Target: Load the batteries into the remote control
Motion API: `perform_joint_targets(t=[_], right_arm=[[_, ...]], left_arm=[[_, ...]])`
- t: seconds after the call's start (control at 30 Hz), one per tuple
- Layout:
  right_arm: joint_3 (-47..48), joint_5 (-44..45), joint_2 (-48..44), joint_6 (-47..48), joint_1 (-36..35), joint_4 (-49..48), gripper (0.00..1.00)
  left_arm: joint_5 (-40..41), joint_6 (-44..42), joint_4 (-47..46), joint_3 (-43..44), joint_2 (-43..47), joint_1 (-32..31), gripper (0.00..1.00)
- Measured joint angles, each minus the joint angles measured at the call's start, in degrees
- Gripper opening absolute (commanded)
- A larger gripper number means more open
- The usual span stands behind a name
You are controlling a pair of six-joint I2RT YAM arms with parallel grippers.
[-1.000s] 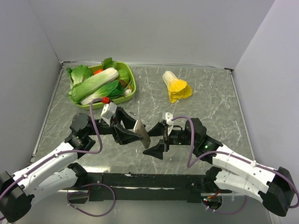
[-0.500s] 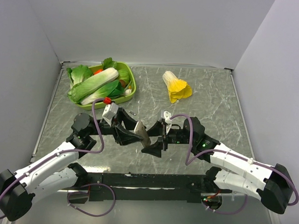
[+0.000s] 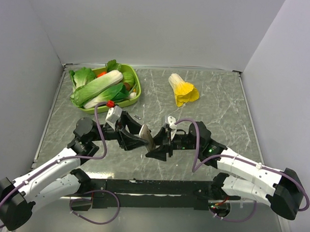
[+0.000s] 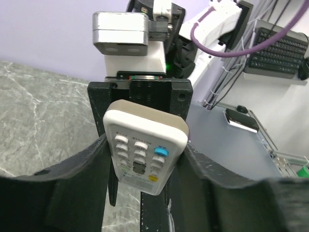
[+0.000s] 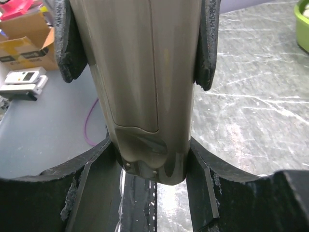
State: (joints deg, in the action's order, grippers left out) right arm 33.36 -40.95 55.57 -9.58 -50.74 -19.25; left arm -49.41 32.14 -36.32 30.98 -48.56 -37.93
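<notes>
You just slid the R hand (image 5: 152, 150) in toward the L hand (image 3: 138, 137) and pulled its fingers in from wide apart. By now they hugged both sides of the remote control (image 4: 145, 140), at the end w/ the plain grey back showing. The L hand didn't change: it was clamped on the other end, button side facing its own camera. So the remote control hung up off the table (image 3: 221, 108), btw the two hands, w/ both gripping it.

What that meant: you prob. had it pinned well enough to work on the battery cover (image 5: 135, 87). The cover looked shut, its seam plain in the R wrist view, so I'd guess no battery was in yet. One tiny dark stick (image 3: 137, 117) lay on the table just past the L hand, near the green bowl (image 3: 138, 87). Maybe a battery, too small to tell. I couldn't find a 2nd one.
</notes>
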Motion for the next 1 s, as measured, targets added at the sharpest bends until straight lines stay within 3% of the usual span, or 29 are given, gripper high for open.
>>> perform_joint_targets(t=[0.03,0.13,0.33,0.57,0.8,0.9,0.93,1.0], right_arm=[[0.0,0.59,-0.09,0.0,-0.13,0.2,0.05],[0.04,4.9,-0.72,0.0,-0.39,1.6,0.01],[1.92,18.71,-1.31,0.61,-2.78,7.17,0.0],[5.07,32.52,-0.52,1.97,-8.17,11.19,0.0],[6.1,39.8,1.68,2.25,-10.25,12.92,0.0],[6.12,41.22,2.54,2.45,-11.02,13.4,0.0],[6.12,41.51,2.73,2.49,-11.28,13.57,0.0],[6.1,41.9,2.93,2.56,-11.5,13.88,0.02]], left_arm=[[0.72,0.04,0.52,0.0,0.17,-0.09,0.72],[5.9,0.24,3.67,0.0,1.03,-0.85,0.81],[25.46,1.2,11.89,-1.38,6.58,-8.72,0.84],[44.81,6.4,13.16,-5.49,9.75,-14.21,0.72],[52.19,9.25,11.74,-7.32,4.81,-16.79,0.61],[54.01,9.31,10.05,-7.3,2.99,-18.14,0.49],[54.47,9.31,9.57,-7.3,2.49,-18.51,0.38],[55.23,9.55,8.68,-7.3,1.7,-19.28,0.26]])
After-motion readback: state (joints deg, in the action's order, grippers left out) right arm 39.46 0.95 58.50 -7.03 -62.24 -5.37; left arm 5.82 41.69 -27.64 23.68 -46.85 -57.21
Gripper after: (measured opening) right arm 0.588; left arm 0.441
